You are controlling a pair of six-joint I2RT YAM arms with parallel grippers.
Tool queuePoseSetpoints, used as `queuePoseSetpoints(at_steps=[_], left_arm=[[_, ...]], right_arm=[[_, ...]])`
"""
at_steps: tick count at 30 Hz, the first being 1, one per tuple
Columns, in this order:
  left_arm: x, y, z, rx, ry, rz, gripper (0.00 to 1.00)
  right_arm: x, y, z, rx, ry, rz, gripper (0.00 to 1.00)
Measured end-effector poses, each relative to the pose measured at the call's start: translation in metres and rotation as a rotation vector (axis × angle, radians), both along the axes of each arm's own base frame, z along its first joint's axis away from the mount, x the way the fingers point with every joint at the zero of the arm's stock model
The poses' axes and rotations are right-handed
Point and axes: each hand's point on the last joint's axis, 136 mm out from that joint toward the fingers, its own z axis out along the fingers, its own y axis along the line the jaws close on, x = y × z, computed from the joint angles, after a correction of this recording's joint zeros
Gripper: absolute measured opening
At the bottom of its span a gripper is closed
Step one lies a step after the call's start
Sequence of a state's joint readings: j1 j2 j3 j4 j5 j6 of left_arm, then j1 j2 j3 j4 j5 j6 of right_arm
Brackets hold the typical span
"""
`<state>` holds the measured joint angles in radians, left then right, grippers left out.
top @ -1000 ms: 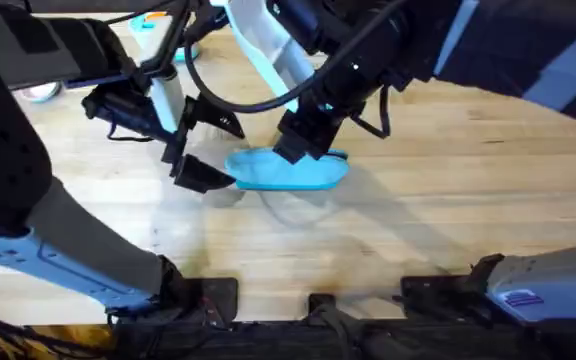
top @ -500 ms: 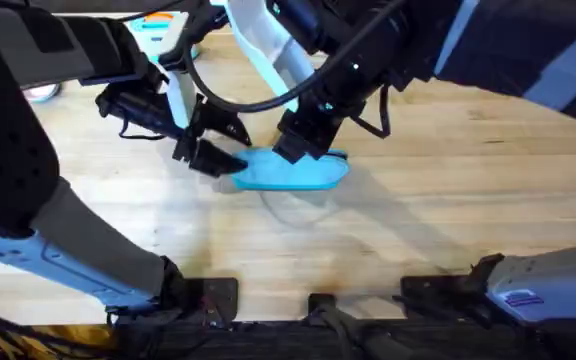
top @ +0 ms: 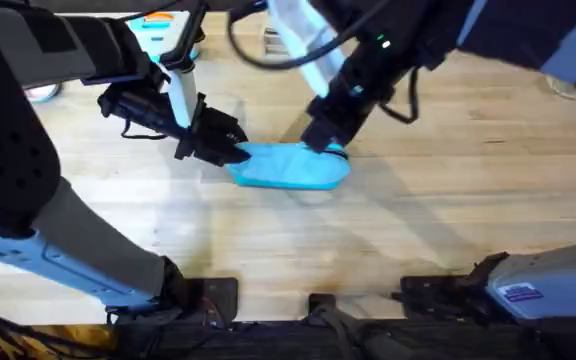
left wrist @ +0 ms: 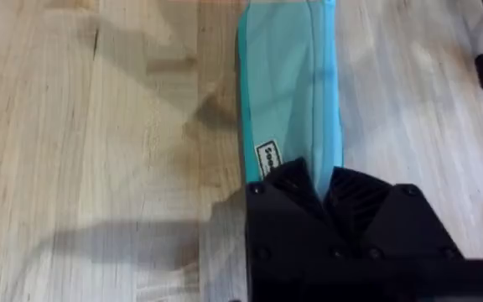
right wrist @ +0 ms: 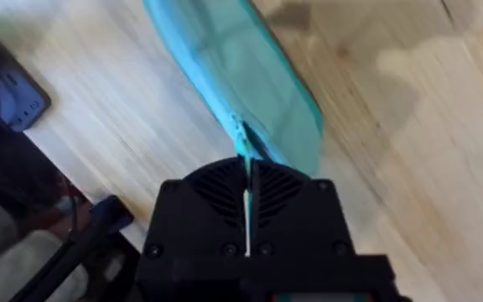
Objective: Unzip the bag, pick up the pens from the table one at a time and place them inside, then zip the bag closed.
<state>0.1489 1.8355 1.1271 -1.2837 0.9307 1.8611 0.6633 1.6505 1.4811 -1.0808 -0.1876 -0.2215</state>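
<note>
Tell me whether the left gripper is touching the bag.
Touching. In the left wrist view the left gripper is shut on the near end of the bag, with the fabric running in between its fingers.

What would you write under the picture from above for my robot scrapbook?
Two robot arms pinch opposite ends of a turquoise pencil pouch on the wooden table: left hand, right hand.

The table (top: 448, 200) carries the bag (top: 290, 167); perhaps a toy (top: 158, 25) behind.
</note>
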Motion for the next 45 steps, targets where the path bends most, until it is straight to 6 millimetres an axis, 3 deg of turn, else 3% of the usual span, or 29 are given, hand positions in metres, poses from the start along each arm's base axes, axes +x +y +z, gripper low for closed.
queuePoseSetpoints(at_steps=[14,20,25,30,35,39,45], left_arm=[[0.003,-0.007,0.004,-0.033,-0.011,0.005,0.042],[0.004,-0.008,0.006,-0.044,-0.016,0.009,0.042],[0.003,-0.006,0.003,-0.025,-0.013,0.0,0.042],[0.002,-0.005,0.002,-0.018,-0.011,-0.003,0.041],[0.002,-0.005,0.002,-0.018,-0.011,-0.003,0.042],[0.002,-0.005,0.002,-0.019,-0.011,-0.002,0.042],[0.002,-0.005,0.002,-0.018,-0.011,-0.003,0.042]], right_arm=[[0.038,-0.077,-0.001,0.007,0.087,-0.269,0.033],[0.042,-0.09,-0.004,0.021,0.113,-0.321,0.033],[0.033,-0.101,-0.032,-0.014,0.181,-0.345,0.033],[0.023,-0.116,-0.074,-0.064,0.268,-0.405,0.032],[0.015,-0.118,-0.104,-0.057,0.305,-0.464,0.032],[0.013,-0.117,-0.112,-0.046,0.324,-0.513,0.032],[0.01,-0.118,-0.107,-0.058,0.363,-0.579,0.033]])
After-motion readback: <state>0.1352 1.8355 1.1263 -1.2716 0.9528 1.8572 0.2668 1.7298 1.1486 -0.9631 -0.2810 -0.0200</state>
